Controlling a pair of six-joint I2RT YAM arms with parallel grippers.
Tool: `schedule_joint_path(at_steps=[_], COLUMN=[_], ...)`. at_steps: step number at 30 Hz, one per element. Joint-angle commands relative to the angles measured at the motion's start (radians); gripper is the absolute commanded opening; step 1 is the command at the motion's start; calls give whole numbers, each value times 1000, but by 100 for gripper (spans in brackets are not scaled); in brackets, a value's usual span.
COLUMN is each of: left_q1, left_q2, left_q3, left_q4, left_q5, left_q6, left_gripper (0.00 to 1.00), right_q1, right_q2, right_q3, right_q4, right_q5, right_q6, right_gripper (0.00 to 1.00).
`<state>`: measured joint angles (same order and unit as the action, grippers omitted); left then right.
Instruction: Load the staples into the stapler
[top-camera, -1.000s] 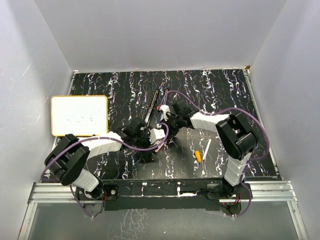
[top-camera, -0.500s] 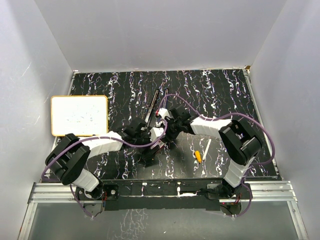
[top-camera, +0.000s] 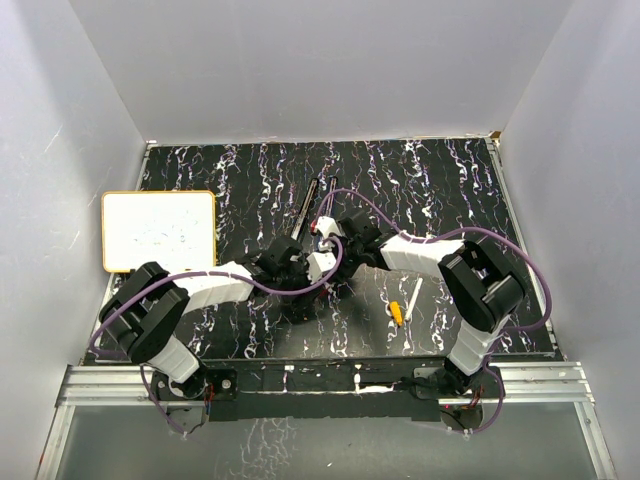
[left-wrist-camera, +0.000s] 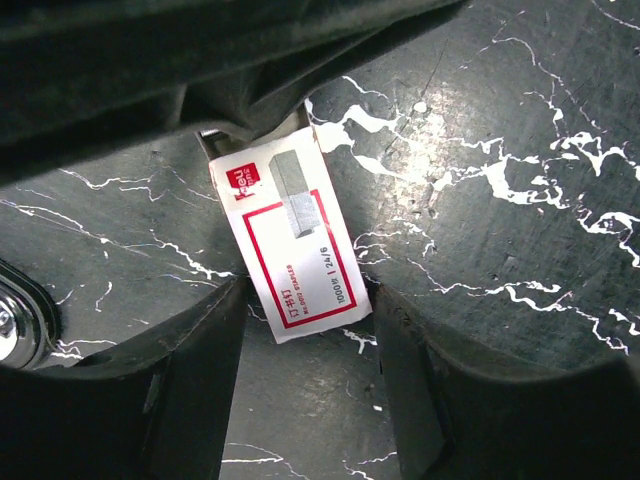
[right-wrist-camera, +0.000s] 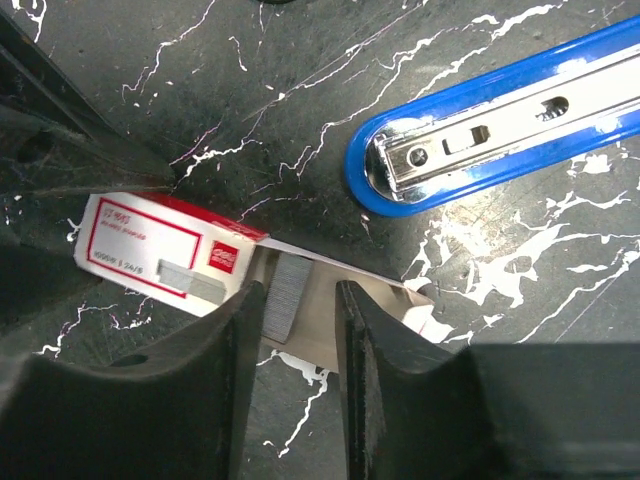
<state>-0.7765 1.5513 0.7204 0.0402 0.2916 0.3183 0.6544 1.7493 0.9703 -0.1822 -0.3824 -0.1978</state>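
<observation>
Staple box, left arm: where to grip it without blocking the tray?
Probably the box by its two long edges, at the end away from the tray, coming straight down. It lies flat on the table, so only the edges can be pinched, and the tray sticks out the other end, where the right gripper is.

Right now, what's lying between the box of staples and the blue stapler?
Nothing but bare marbled tabletop; the right wrist view shows that strip between the staples and the blue stapler.
</observation>
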Motion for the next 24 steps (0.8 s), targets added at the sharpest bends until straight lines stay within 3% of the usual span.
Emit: schedule_joint_path(at_steps=[1, 13, 24], left_q1=[-3, -2, -3], left_q2=[1, 14, 14], left_q3=[1, -4, 3], left_q4=[2, -3, -4], left_q5=[4, 14, 0], left_q6=[33, 66, 66], left_gripper=[49, 33, 35], right_q1=[6, 6, 11], right_q2=[-52, -63, -50], right_q3=[27, 57, 57], right_q4=[1, -35, -54], right_q5=[37, 110, 32], right_q6=[-29, -49, -55], right_gripper=[35, 28, 39])
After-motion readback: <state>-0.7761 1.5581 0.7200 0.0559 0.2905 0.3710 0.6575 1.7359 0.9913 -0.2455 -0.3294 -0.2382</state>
